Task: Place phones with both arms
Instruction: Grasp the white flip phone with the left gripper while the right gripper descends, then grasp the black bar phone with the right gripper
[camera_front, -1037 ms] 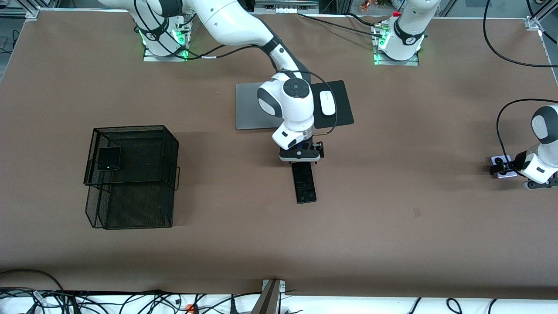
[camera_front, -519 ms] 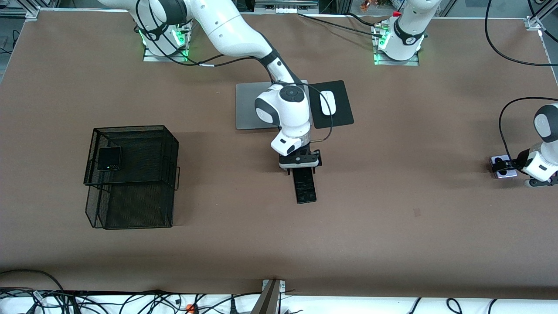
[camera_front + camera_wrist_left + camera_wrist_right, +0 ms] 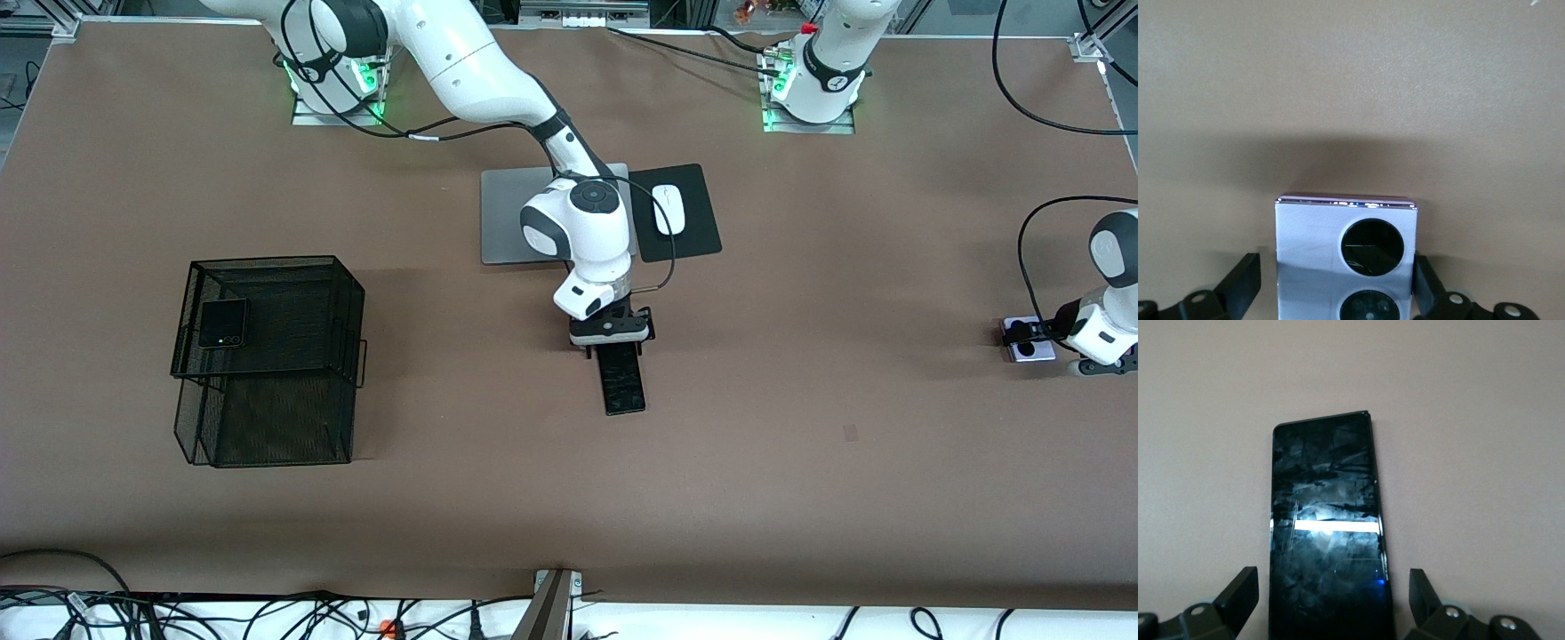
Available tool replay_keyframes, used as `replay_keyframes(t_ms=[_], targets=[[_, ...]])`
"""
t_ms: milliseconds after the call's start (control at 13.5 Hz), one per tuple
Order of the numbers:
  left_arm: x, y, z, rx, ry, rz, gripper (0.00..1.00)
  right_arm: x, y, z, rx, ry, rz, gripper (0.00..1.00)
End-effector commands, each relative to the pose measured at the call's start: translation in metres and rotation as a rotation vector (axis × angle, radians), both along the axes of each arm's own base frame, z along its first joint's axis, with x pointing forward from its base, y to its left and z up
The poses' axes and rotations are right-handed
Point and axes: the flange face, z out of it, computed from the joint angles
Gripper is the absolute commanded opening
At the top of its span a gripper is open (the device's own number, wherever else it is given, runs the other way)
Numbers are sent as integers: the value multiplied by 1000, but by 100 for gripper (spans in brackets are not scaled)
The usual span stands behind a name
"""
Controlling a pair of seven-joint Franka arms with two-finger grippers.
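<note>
A long thin black slab phone (image 3: pixel 625 386) (image 3: pixel 1325 520) lies flat mid-table. My right gripper (image 3: pixel 613 348) (image 3: pixel 1331 597) stands open, low over the phone's end nearest the laptop, with a finger (image 3: pixel 1241 593) off each long edge and a gap on both sides. Toward the left arm's end of the table lies a small lavender phone (image 3: pixel 1029 347) (image 3: pixel 1318 240) with two black circles. My left gripper (image 3: pixel 1034 336) (image 3: pixel 1335 283) straddles it, open, with one finger (image 3: pixel 1426 283) close against its edge. A small black folded phone (image 3: pixel 222 323) rests on top of the black mesh basket (image 3: pixel 284 400).
A grey laptop (image 3: pixel 511 218) lies closed under the right arm's wrist, beside a black mouse pad (image 3: pixel 698 231) with a white mouse (image 3: pixel 669 209). The mesh basket stands toward the right arm's end. Cables run along the table edge nearest the camera.
The right arm has come down, bringing its open gripper lower around the slab phone's end. The left gripper has settled slightly lower around the lavender phone. No phone has moved.
</note>
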Motion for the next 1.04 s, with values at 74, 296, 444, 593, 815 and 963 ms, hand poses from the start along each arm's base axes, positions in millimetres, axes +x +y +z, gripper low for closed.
replay_keyframes(t_ms=[74,296,444,593,815,963], targets=[[-2,1,0,0,-2,-24,100,-10,13,-10,-3,-20,26,100],[-2,1,-1,-1,-3,-24,83,-12,13,-16,-29,-33,49,89],[-2,1,-1,-2,-3,-27,45,-12,13,-16,-39,-39,63,53],[-1,1,1,1,-3,-28,33,-11,12,-15,-43,-42,63,19],[3,-2,6,6,-4,-28,34,-9,11,-8,-65,-43,66,0],[6,-5,15,11,7,-32,34,-2,5,-3,-98,-32,45,0]])
